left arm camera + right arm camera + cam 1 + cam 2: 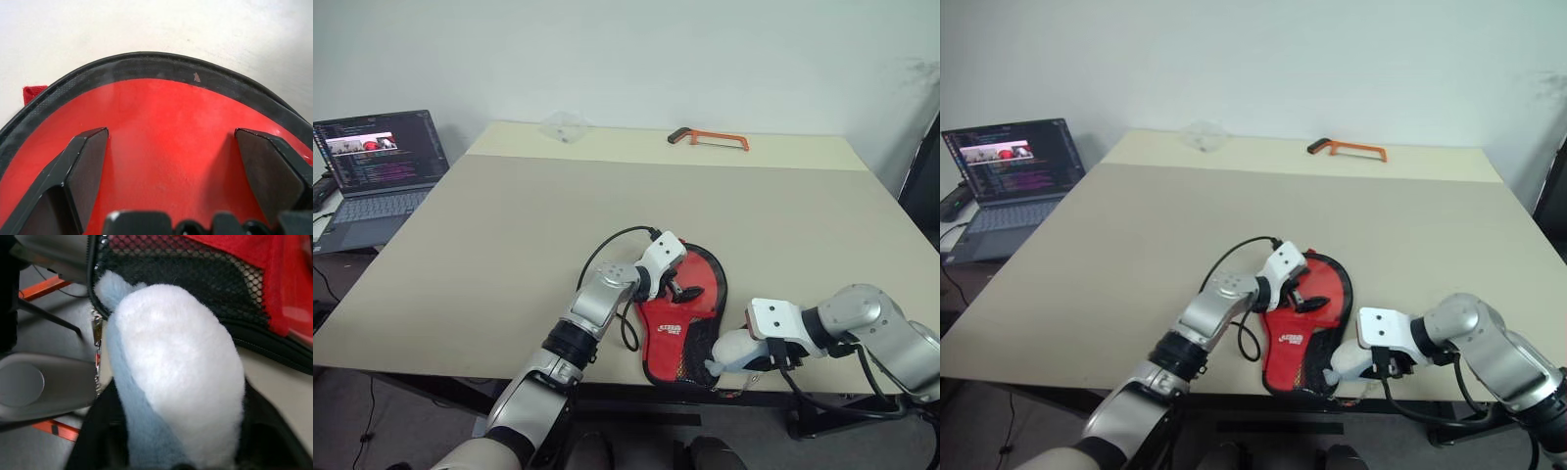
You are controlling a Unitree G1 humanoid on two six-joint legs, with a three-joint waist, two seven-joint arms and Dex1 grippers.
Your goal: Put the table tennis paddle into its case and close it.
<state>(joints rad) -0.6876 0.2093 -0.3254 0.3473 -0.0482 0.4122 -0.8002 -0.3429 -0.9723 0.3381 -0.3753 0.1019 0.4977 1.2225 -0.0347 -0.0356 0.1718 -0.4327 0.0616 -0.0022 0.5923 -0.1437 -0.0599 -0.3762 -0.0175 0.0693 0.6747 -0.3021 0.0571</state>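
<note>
The case [707, 282] lies flat on the table near its front edge, red side up with black piping, its narrow mesh end [195, 274] toward me. The paddle is hidden. My left gripper [683, 291] hovers over the case's round part, open, its black fingers [88, 161] spread just above the glossy red panel [166, 112]. My right gripper [742, 358] sits at the case's narrow end by the table edge. A white and pale blue plush charm [181, 372] lies in it, hanging by a small chain from the zip pull [97, 327].
An orange-framed hacksaw [709, 139] lies at the table's far edge, with a clear plastic item [565, 127] to its left. An open laptop [374, 176] stands on a side surface at the far left. The beige table [509, 225] stretches wide beyond the case.
</note>
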